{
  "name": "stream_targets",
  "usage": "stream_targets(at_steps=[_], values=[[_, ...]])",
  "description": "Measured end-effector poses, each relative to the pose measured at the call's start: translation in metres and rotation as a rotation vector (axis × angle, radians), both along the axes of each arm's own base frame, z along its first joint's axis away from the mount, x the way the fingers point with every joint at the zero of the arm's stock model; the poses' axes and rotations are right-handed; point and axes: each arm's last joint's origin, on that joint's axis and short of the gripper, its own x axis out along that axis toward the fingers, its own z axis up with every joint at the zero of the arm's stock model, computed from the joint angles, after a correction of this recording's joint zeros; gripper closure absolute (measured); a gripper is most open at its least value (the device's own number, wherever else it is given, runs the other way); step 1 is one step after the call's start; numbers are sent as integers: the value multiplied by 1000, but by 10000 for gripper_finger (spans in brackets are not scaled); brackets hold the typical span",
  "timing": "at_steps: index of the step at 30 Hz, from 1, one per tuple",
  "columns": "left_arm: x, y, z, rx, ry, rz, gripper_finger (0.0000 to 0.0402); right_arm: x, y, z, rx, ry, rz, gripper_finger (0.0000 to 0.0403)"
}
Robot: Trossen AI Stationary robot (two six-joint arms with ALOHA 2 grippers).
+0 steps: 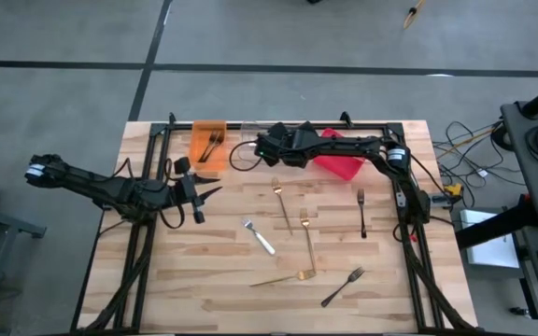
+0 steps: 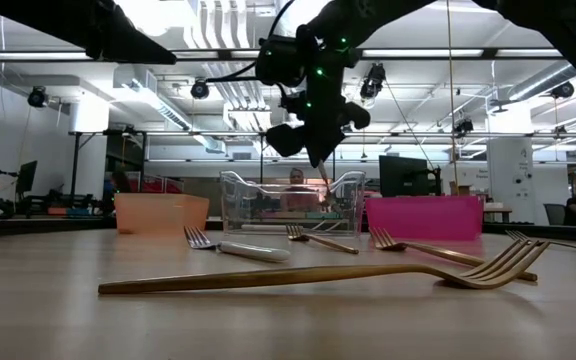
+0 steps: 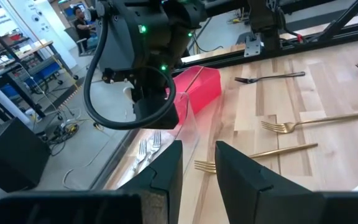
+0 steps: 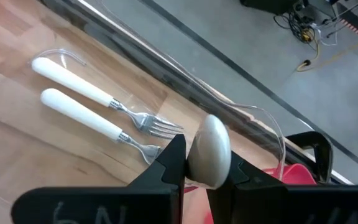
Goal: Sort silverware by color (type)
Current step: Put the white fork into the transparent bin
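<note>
White handle [image 4: 210, 143] pinched in the closed right tool [image 4: 209, 163], hanging straight above the clear bin [image 2: 243, 205]; presumably lined up for a drop beside the two white forks [image 4: 104, 109] lying inside. Left tool [image 3: 197, 168] parked off to the orange bin [image 1: 208, 140] side of the clear bin, fingers parted and empty, probably keeping out of the drop.

Loose on the worktop [image 1: 204, 280] in front of the clear bin: gold forks [image 1: 306, 245], black forks [image 1: 361, 213], one white fork [image 1: 260, 237].

Grip and bin contents plain only from the right wrist view. Spread of unsorted pieces plain only from the high view. Height of the tool above the bin's rim plain only from the low view.
</note>
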Motion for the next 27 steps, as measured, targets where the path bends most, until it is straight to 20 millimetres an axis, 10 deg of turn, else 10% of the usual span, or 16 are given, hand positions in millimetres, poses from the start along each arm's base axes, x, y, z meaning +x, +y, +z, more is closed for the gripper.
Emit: stream_targets(at_steps=[27], values=[[0,0,0,0,0,0,325,-2,-1,-13,-4,-14,-24,374]])
